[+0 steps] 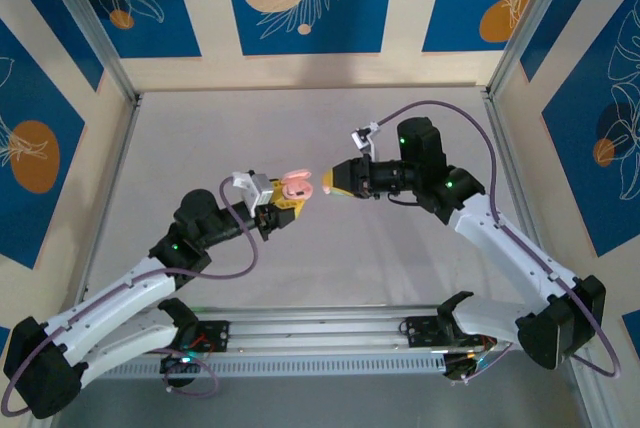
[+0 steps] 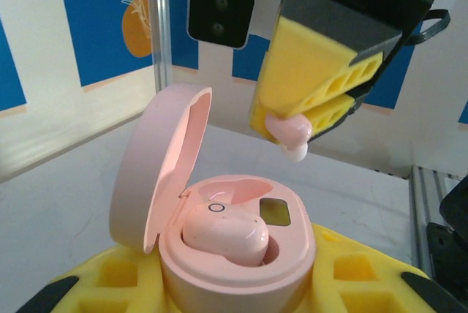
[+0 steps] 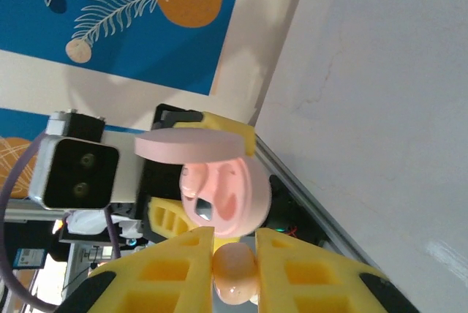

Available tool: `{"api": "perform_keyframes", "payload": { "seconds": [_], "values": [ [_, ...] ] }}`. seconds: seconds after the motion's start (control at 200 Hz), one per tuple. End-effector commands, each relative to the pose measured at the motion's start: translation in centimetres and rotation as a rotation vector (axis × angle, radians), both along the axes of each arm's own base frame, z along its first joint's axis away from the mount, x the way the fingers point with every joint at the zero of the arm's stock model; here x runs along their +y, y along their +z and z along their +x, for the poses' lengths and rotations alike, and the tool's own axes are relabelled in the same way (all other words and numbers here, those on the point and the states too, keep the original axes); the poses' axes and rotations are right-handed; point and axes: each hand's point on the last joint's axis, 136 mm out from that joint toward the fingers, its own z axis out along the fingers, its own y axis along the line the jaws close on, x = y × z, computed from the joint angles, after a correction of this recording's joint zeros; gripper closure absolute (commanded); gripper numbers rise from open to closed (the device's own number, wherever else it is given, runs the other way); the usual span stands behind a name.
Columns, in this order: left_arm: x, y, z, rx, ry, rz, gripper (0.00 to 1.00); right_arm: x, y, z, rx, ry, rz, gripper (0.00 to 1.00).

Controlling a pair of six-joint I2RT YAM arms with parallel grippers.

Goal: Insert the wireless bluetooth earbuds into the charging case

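Earbud [image 2: 290, 132]: upper centre, tiny, likely light, slick pink plastic (easily dropped); right jaws pinch its body.
Case [image 2: 241, 284]: lower centre, lid open, clamped by left jaws.

bright, even light cast from overhead, soft shadows laid on the grey table [image 1: 330, 278] beneath the arms [image 1: 130, 293], faint sheen seen on the pink case [image 2: 241, 284], close foregrounds softened in wrist views

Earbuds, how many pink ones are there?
2. One earbud sits in the open pink case held by the left tool; the other earbud is pinched in the right tool, close to the case.
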Motion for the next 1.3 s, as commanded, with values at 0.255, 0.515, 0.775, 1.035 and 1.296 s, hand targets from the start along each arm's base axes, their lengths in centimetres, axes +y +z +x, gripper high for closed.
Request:
{"api": "perform_keyframes", "payload": {
  "seconds": [0.255, 0.515, 0.775, 1.035, 1.296],
  "values": [
    [-0.7, 1.3, -1.5, -0.064, -0.091, -0.035, 0.68, 2.2, 2.1, -1.8, -0.081, 0.11, 0.001, 0.79],
    [-0.8, 1.4, -1.7, -0.068, -0.104, -0.036, 0.68, 2.4, 2.0, -1.6, -0.086, 0.103, -0.007, 0.79],
    [-0.9, 1.4, -1.8, -0.067, -0.114, -0.036, 0.68, 2.6, 1.8, -1.4, -0.083, 0.097, -0.01, 0.79],
    [-1.0, 1.5, -1.8, -0.067, -0.122, -0.039, 0.68, 2.9, 2.0, -1.1, -0.09, 0.089, -0.008, 0.79],
    [-1.0, 1.6, -2.0, -0.069, -0.127, -0.046, 0.68, 3.0, 1.2, -0.8, -0.088, 0.069, -0.051, 0.79]
  ]
}}
